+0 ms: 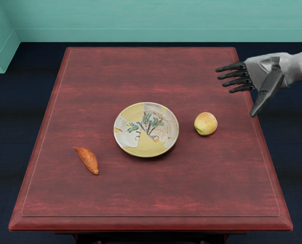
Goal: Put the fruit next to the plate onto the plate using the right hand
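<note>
A yellow-green apple (205, 123) lies on the red wooden table, just right of a yellow plate (146, 129) with a leaf pattern. The plate holds nothing. My right hand (242, 84) comes in from the right edge, above and to the right of the apple, well apart from it. Its dark fingers (231, 76) are spread and point left, the thumb hangs down, and it holds nothing. The left arm does not show.
An orange sweet potato (87, 159) lies to the lower left of the plate. The table (151, 203) has a raised rim, with a dark floor around it and a teal wall behind.
</note>
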Robot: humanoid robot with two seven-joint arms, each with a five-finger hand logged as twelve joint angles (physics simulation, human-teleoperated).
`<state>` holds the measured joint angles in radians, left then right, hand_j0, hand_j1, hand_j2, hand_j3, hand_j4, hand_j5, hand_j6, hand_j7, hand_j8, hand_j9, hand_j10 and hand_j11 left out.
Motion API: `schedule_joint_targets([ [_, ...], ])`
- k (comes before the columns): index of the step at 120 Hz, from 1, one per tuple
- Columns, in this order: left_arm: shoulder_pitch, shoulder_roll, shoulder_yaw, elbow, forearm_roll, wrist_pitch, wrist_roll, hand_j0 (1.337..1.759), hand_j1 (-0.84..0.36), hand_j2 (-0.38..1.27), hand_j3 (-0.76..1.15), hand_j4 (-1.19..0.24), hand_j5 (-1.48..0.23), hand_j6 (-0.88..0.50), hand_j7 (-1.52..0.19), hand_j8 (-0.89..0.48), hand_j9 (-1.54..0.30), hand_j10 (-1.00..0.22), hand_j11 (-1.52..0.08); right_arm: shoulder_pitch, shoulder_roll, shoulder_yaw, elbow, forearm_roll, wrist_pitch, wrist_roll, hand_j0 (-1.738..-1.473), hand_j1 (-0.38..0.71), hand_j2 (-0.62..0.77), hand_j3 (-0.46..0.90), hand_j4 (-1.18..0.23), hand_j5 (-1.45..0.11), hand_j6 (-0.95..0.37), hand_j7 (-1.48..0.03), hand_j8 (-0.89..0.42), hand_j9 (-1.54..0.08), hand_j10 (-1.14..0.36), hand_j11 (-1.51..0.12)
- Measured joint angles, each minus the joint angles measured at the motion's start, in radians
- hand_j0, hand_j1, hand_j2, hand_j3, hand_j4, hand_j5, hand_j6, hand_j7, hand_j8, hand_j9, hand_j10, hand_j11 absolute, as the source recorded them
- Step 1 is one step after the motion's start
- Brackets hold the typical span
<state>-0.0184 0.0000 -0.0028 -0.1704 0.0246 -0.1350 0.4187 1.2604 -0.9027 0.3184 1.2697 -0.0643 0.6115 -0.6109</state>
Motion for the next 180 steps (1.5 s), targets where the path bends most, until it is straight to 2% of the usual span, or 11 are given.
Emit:
schedule_joint_targets([
  [13,0.000,0.000,0.000,0.000,0.000,0.000,0.000,1.658,0.34,0.00,0.00,-0.01,-0.01,-0.01,-0.01,-0.01,-0.01,-0.01,-0.01,0.131,-0.005,-0.138,0.064,-0.041,0.000,0.000,-1.658,-0.35,0.00,0.00,0.00,0.00,0.00,0.00,0.00,0.00,0.00,0.00],
  [29,0.000,0.000,0.000,0.000,0.000,0.000,0.000,1.658,0.34,0.00,0.00,-0.01,-0.01,-0.01,-0.01,-0.01,-0.01,-0.01,-0.01,0.262,-0.011,-0.286,0.093,-0.094,0.000,0.000,-1.658,-0.35,0.00,0.00,0.00,0.00,0.00,0.00,0.00,0.00,0.00,0.00],
  [44,0.000,0.000,0.003,0.000,0.000,0.000,0.000,1.658,0.34,0.00,0.00,-0.01,-0.01,-0.01,-0.01,-0.01,-0.01,-0.01,-0.01,0.311,0.022,-0.386,0.130,-0.214,-0.056,0.000,-1.658,-0.35,0.00,0.00,0.00,0.00,0.00,0.00,0.00,0.00,0.00,0.00],
  [70,-0.002,0.000,0.001,0.000,0.000,0.000,0.000,1.658,0.34,0.00,0.00,-0.01,-0.01,-0.01,-0.01,-0.01,-0.01,-0.01,-0.01,0.354,0.071,-0.463,0.258,-0.376,-0.335,0.000,-1.658,-0.35,0.00,0.00,0.00,0.00,0.00,0.00,0.00,0.00,0.00,0.00],
  [103,-0.002,0.000,0.000,0.000,0.000,0.000,0.000,1.658,0.34,0.00,0.00,-0.01,-0.01,-0.01,-0.01,-0.01,-0.01,-0.01,-0.01,0.274,0.099,-0.467,0.321,-0.550,-0.532,0.000,-1.658,-0.35,0.00,0.00,-0.01,0.00,-0.01,0.00,-0.01,0.00,-0.01,0.00],
  [153,-0.002,0.000,0.000,0.000,0.000,0.000,0.000,1.658,0.34,0.00,0.00,-0.01,-0.01,-0.01,-0.01,-0.01,-0.01,-0.01,-0.01,0.140,0.119,-0.471,0.381,-0.745,-0.783,0.000,-1.658,-0.14,-0.03,0.00,-0.18,-0.23,-0.18,-0.23,-0.18,-0.23,-0.18,-0.23],
  [180,-0.002,0.000,0.000,0.000,0.000,0.000,0.000,1.658,0.34,0.00,0.00,-0.01,-0.01,-0.01,-0.01,-0.01,-0.01,-0.01,-0.01,0.071,0.159,-0.472,0.392,-0.828,-0.883,0.000,-1.658,-0.08,-0.04,0.00,-0.23,-0.29,-0.23,-0.29,-0.23,-0.29,-0.23,-0.29],
])
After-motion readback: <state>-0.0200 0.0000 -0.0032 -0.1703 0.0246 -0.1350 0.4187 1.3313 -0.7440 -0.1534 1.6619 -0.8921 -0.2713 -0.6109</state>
